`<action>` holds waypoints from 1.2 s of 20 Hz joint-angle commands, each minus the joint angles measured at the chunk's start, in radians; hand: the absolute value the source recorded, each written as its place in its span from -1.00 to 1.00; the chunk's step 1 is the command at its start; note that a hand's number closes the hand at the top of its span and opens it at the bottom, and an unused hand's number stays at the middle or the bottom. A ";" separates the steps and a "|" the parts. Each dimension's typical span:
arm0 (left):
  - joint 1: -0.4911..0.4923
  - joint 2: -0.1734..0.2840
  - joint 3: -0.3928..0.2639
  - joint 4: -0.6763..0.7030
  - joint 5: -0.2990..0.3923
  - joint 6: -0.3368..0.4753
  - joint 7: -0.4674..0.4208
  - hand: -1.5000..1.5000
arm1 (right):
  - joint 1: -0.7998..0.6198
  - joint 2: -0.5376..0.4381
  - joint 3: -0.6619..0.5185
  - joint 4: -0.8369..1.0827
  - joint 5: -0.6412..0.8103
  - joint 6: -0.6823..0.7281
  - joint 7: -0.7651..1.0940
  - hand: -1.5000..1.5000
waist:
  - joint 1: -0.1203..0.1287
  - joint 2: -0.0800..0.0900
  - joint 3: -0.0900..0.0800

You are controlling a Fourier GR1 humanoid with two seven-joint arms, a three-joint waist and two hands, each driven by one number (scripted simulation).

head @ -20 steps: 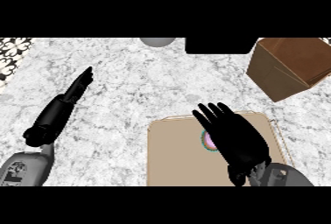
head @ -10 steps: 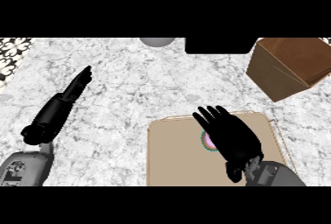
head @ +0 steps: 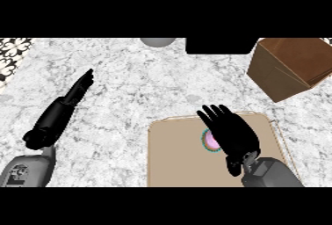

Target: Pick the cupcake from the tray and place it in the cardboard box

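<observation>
A cupcake [head: 210, 140] with pink icing and a teal wrapper sits on the tan tray [head: 175, 158] at the lower middle of the counter. My right hand [head: 230, 132] hovers over it with fingers spread and open, hiding most of the cupcake's right side. The brown cardboard box [head: 292, 66] stands open at the upper right, well apart from the tray. My left hand [head: 74, 94] rests at the left on the marble counter, fingers straight and pointing away, holding nothing.
A grey round object [head: 157, 41] lies at the counter's far edge in the middle. A black block [head: 220, 45] sits beside it, left of the box. A patterned strip [head: 13, 55] runs along the far left edge.
My right hand has moved slightly away from me and down over the tray, staying above the cupcake. The left hand has not moved.
</observation>
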State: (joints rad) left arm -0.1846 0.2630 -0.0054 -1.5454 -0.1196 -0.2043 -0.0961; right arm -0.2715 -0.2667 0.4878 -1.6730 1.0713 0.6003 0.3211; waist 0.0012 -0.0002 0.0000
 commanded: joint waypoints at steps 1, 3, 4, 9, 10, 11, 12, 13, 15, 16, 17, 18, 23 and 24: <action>-0.005 0.011 0.014 -0.097 0.020 -0.032 0.089 0.00 | -0.004 -0.030 -0.042 0.128 0.014 -0.096 -0.126 -1.00 | 0.004 0.000 0.001; -0.060 0.001 0.034 0.059 -0.005 -0.021 -0.004 0.00 | 0.052 -0.009 0.041 0.125 0.073 -0.152 -0.138 1.00 | -0.003 0.001 0.000; 0.032 -0.023 -0.003 -0.029 -0.026 -0.004 -0.004 0.00 | -0.015 -0.004 0.028 0.110 0.052 -0.084 -0.162 1.00 | 0.003 0.000 0.000; -0.088 -0.019 0.033 0.051 -0.022 -0.009 0.024 0.00 | -0.070 -0.005 0.002 0.152 0.089 -0.206 -0.266 1.00 | -0.001 0.002 0.000; -0.045 -0.018 0.026 0.018 -0.022 -0.020 0.023 0.00 | -0.046 0.002 0.017 0.152 0.114 -0.247 -0.273 1.00 | 0.001 0.001 0.000; -0.027 -0.007 0.049 0.049 -0.006 -0.032 -0.025 0.00 | -0.016 -0.036 0.011 0.159 0.132 -0.308 -0.308 1.00 | 0.000 0.001 0.000; -0.030 -0.048 -0.007 -0.020 -0.053 0.007 0.047 0.00 | -0.033 0.037 0.038 0.189 0.155 -0.322 -0.273 1.00 | 0.002 0.000 0.000; 0.018 -0.040 -0.008 -0.072 -0.043 -0.009 0.046 0.00 | -0.126 0.105 -0.028 0.295 0.130 -0.292 -0.238 1.00 | 0.010 0.001 0.000; -0.101 -0.029 0.015 0.036 -0.020 -0.029 0.048 0.00 | -0.241 0.173 -0.136 0.471 0.081 -0.316 -0.201 1.00 | 0.023 0.012 0.001; -0.083 -0.039 -0.005 -0.035 -0.024 -0.022 0.087 0.00 | -0.265 0.240 -0.158 0.499 0.072 -0.296 -0.124 1.00 | 0.037 0.010 0.002; -0.084 -0.036 -0.004 -0.014 -0.022 -0.029 0.063 0.00 | -0.319 0.250 -0.233 0.538 0.038 -0.300 -0.110 1.00 | 0.046 0.017 0.002; -0.081 -0.036 0.003 -0.012 -0.008 -0.038 0.052 0.00 | -0.349 0.260 -0.257 0.586 0.005 -0.304 -0.061 1.00 | 0.065 0.023 0.002; -0.090 -0.042 -0.009 0.016 -0.018 -0.045 0.044 0.00 | -0.569 0.265 -0.339 0.822 0.027 -0.541 -0.125 1.00 | 0.058 0.020 0.001; -0.078 -0.056 -0.017 0.020 -0.049 -0.011 0.028 0.00 | -0.604 0.265 -0.301 0.845 0.012 -0.580 -0.087 1.00 | 0.061 0.018 0.001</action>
State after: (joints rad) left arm -0.2636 0.2212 -0.0091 -1.5362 -0.1469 -0.2316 -0.0603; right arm -0.7429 -0.0243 0.2078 -0.9637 1.0976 0.1561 0.2052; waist 0.0541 0.0175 0.0007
